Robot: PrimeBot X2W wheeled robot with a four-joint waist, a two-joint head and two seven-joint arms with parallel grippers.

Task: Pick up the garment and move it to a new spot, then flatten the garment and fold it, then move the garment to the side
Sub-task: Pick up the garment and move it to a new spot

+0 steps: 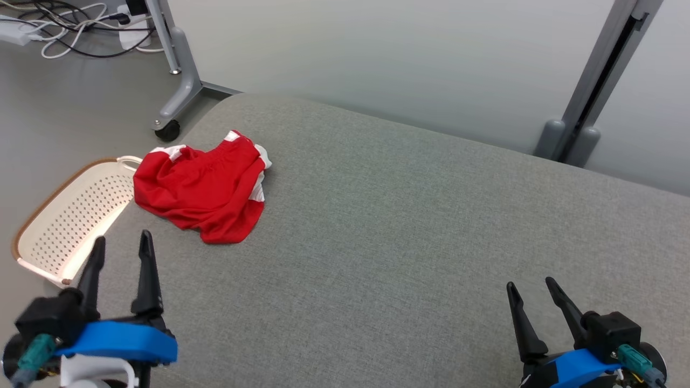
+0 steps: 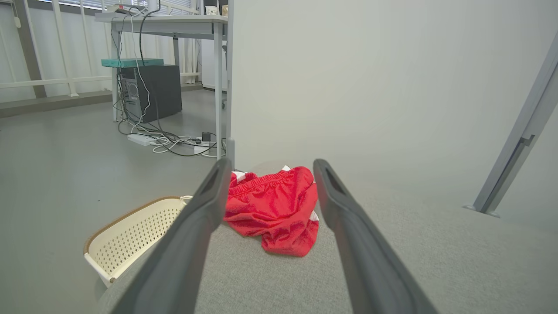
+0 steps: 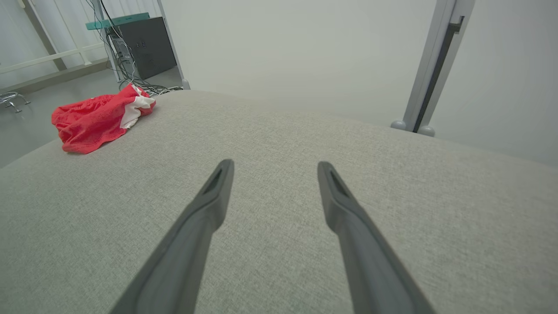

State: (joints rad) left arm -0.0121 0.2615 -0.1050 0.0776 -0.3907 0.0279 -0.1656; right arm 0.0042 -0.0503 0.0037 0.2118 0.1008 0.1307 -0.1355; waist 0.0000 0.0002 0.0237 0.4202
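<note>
Head view: red garment point(image 1: 202, 186) lies ahead of left tool point(image 1: 122, 237), apart.

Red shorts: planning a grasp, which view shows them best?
Head view: the whole red shorts, unobstructed, from above. Left wrist view: low angle, fingers cover their edges. Right wrist view: small, at far left.

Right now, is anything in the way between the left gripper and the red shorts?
Nothing visible is. The left gripper is open and points toward the shorts, with just grey cushion between them. The basket sits off the cushion's left edge, beside that path rather than across it.
</note>
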